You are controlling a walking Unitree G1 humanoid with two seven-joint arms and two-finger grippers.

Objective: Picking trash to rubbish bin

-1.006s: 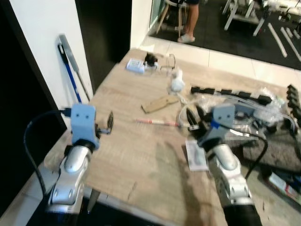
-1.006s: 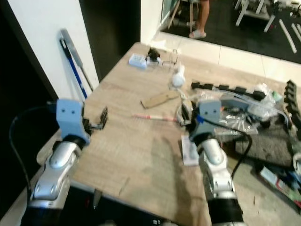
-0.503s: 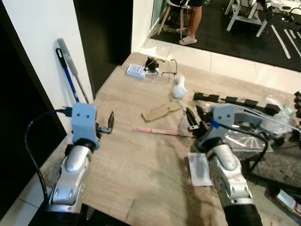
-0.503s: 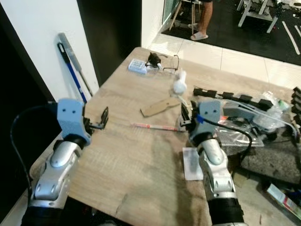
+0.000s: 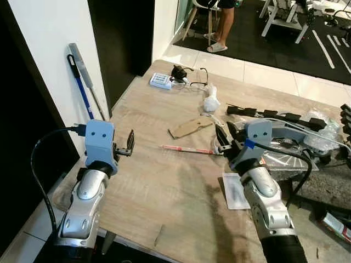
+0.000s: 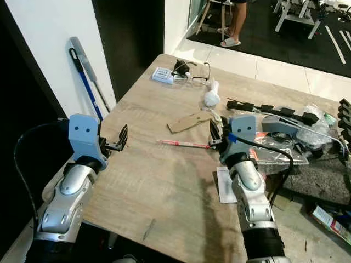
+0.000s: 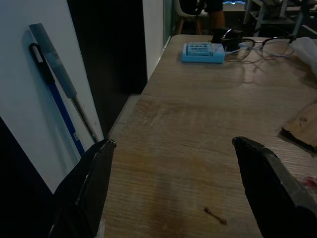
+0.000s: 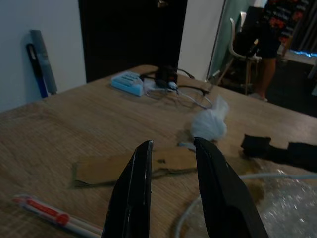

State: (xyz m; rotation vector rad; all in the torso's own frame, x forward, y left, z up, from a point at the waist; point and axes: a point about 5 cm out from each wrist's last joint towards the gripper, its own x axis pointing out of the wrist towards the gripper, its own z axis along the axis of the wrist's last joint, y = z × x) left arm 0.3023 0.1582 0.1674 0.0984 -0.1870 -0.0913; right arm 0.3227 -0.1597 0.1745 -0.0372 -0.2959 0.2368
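Both arms reach out over the light wooden tabletop (image 5: 164, 181), one at each side. The left tool (image 5: 130, 143) hangs near the tabletop's left edge, its two black fingers (image 7: 84, 188) spread well apart with only bare wood between them. The right tool (image 5: 223, 138) sits further in, just beside the end of a thin red-and-white wrapped stick (image 5: 186, 149) lying flat on the wood; its fingers (image 8: 133, 193) stand close together with a narrow gap between them, holding nothing. Just beyond that tool lies a flat scrap of brown cardboard (image 5: 190, 127), and past it a small crumpled white tissue wad (image 5: 210, 102) stands beside a black segmented strip (image 5: 274, 115). At the far corner sit a light blue box (image 5: 161, 81), a small black object with cables (image 5: 178, 72) and a pair of glasses (image 6: 200, 70). A flat white packet (image 5: 236, 190) lies close to the right forearm, and clear plastic wrapping (image 5: 290, 159) is heaped to the right. A blue-handled tool with a grey blade (image 5: 82, 76) leans on the white wall at the left. Across the room, a person's legs (image 5: 222, 24) stand by a chair.
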